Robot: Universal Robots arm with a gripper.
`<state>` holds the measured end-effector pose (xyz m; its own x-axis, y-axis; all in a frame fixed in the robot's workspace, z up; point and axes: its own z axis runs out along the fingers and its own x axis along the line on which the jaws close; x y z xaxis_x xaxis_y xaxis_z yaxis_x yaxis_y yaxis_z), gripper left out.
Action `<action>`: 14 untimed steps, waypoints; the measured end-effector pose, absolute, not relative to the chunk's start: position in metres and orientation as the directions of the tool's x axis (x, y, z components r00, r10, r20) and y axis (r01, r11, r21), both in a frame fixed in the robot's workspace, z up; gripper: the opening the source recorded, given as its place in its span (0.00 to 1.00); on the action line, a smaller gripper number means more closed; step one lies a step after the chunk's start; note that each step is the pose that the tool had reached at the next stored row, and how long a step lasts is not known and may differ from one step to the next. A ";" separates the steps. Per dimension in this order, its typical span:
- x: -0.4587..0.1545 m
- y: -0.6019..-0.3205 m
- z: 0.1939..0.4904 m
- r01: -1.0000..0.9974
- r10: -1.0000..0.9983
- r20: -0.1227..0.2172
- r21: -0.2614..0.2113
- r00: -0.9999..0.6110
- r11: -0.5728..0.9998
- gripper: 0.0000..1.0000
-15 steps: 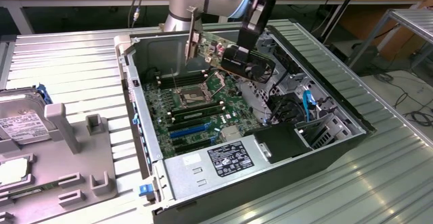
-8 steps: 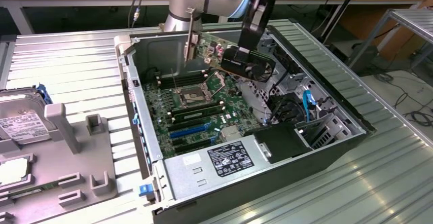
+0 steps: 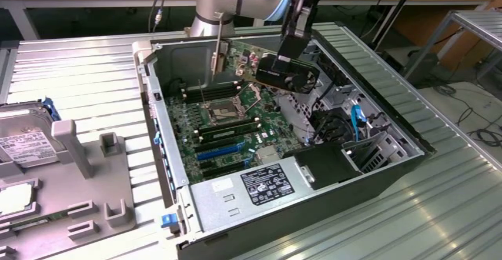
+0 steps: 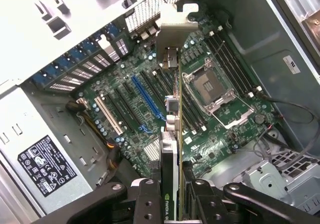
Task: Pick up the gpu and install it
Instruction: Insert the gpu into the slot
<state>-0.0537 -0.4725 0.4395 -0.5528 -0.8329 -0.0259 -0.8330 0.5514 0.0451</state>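
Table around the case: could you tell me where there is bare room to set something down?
Bare: the table on the exterior view's right of the case, and the stretch behind the tray, on its left. Crowded: the tray with its hard drive, and inside the case, where the tool holds the gpu.
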 end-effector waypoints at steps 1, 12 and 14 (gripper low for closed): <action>-0.054 -0.473 0.439 -0.839 -0.839 -0.026 0.045 -0.544 0.542 0.27; -0.054 -0.473 0.439 -0.887 -0.887 -0.026 0.045 -0.461 0.459 0.27; -0.054 -0.473 0.440 -0.895 -0.895 -0.026 0.045 -0.445 0.444 0.27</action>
